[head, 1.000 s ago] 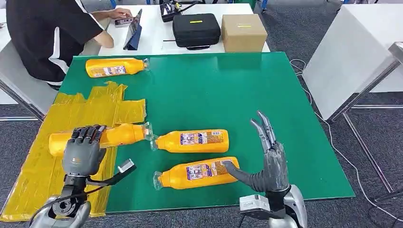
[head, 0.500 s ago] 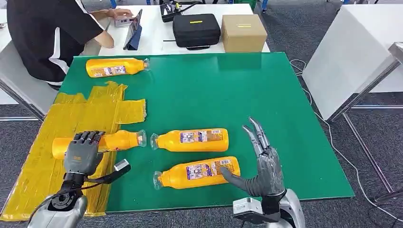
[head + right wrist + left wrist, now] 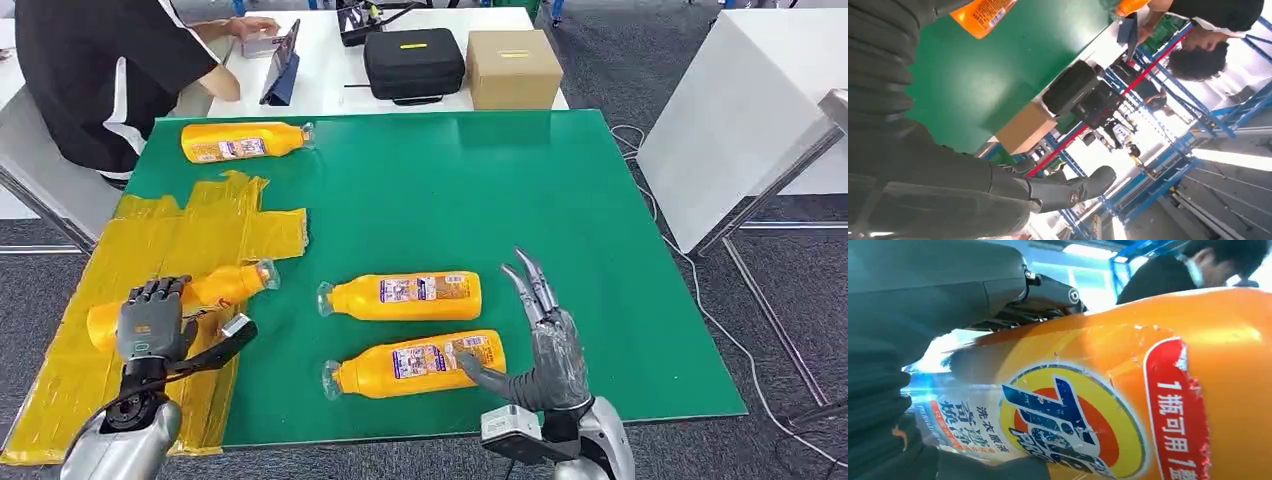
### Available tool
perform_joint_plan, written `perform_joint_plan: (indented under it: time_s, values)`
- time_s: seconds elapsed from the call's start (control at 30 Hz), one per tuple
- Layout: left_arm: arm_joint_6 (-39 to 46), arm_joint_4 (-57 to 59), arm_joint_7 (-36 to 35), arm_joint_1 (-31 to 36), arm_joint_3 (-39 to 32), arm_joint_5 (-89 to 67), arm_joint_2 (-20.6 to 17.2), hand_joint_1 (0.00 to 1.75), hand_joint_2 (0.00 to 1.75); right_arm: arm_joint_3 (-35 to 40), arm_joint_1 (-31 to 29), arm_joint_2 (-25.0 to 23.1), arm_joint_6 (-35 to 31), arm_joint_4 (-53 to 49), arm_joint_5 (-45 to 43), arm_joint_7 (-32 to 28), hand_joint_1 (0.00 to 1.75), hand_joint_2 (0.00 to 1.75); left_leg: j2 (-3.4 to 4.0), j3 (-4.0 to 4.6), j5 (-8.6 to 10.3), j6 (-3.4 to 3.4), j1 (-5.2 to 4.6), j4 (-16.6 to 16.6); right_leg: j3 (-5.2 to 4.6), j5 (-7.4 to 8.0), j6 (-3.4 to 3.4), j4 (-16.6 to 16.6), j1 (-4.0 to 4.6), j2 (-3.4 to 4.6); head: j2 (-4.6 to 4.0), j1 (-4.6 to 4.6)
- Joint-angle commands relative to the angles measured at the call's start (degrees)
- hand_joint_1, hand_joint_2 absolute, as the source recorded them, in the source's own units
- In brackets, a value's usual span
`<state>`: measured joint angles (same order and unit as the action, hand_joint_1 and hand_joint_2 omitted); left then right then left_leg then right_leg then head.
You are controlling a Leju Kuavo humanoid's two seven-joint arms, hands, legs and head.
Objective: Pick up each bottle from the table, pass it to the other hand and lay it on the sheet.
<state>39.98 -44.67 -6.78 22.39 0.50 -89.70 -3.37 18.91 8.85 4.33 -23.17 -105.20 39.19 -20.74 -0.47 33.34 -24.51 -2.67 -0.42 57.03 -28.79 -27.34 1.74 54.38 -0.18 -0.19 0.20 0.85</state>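
My left hand [image 3: 150, 325] grips an orange detergent bottle [image 3: 218, 286] around its body, cap pointing toward the table's middle, above the yellow sheet [image 3: 150, 235]. The left wrist view has that bottle's label [image 3: 1128, 405] close up under my fingers [image 3: 998, 290]. Two more orange bottles lie on the green table [image 3: 450, 190], one at the middle [image 3: 405, 296] and one nearer me [image 3: 415, 362]. My right hand [image 3: 545, 345] is open beside the near bottle's base, fingers spread upward and thumb reaching toward it. A further bottle [image 3: 240, 141] lies at the far left corner.
A person in black [image 3: 90, 70] sits at the far left beside a white table holding a tablet [image 3: 280, 55], a black case [image 3: 413, 62] and a cardboard box [image 3: 512, 68]. Another white table [image 3: 740, 110] stands to the right.
My left hand has drawn its bottle leftward and nearer to me, further over the sheet, and the bottle now tilts. My right hand has shifted slightly left toward the near bottle.
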Motion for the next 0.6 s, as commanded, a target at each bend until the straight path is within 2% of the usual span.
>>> perform_joint_plan:
  time_s: [0.03,0.27,0.3,0.33,0.37,0.4,0.6]
  values:
    - [0.02,9.20,-2.46,4.81,-1.80,-0.30,0.41,1.75,1.75,-2.10,-0.60,-2.02,0.72,3.20,0.21,0.40,0.00,1.75,0.04,-0.22,-0.05,0.20,0.03,-0.03,0.23,-0.04,-0.03,-0.06,0.01,0.01,0.00,0.00]
    - [0.02,10.88,-2.39,5.47,-2.02,-0.28,0.84,1.75,1.75,-2.10,-0.47,-2.17,0.90,3.12,0.40,0.33,0.00,1.75,-0.03,-0.20,-0.05,0.16,0.02,-0.05,0.25,-0.05,-0.03,-0.09,0.01,-0.04,-0.02,0.00]
    - [0.02,11.23,-2.22,5.69,-2.15,-0.20,0.93,1.40,1.75,-2.12,-0.55,-2.19,0.98,3.16,0.44,0.35,0.00,1.75,-0.03,-0.13,-0.02,0.12,0.01,-0.04,0.17,-0.02,-0.02,-0.07,0.00,-0.04,-0.02,0.00]
    - [-0.03,11.96,-1.49,6.05,-2.44,0.24,1.12,0.75,1.75,-2.19,-0.77,-2.28,1.10,3.26,0.45,0.43,0.00,1.75,-0.02,-0.15,-0.02,0.14,0.02,-0.04,0.19,-0.02,-0.03,-0.07,0.01,-0.03,-0.02,0.00]
    - [0.02,12.47,-0.78,6.36,-2.79,0.65,1.32,0.24,1.75,-2.27,-0.89,-2.36,1.20,3.31,0.46,0.49,0.00,1.75,-0.03,-0.18,-0.03,0.17,0.02,-0.04,0.23,-0.04,-0.03,-0.08,0.01,-0.04,-0.02,0.00]
    - [-0.01,12.92,0.45,6.63,-3.33,1.29,1.67,0.00,1.75,-2.35,-1.08,-2.41,1.35,3.35,0.49,0.56,0.00,1.75,-0.02,-0.27,-0.06,0.23,0.03,-0.05,0.32,-0.06,-0.05,-0.10,0.01,-0.03,-0.02,0.00]
    - [-1.09,13.40,2.86,6.89,-4.18,3.00,2.40,0.00,1.75,-2.64,-0.77,-1.94,1.28,3.54,0.53,0.70,0.00,1.75,-0.07,-0.18,-0.01,0.13,-0.01,-0.06,0.23,-0.02,-0.01,-0.08,-0.02,-0.06,-0.02,-0.02]
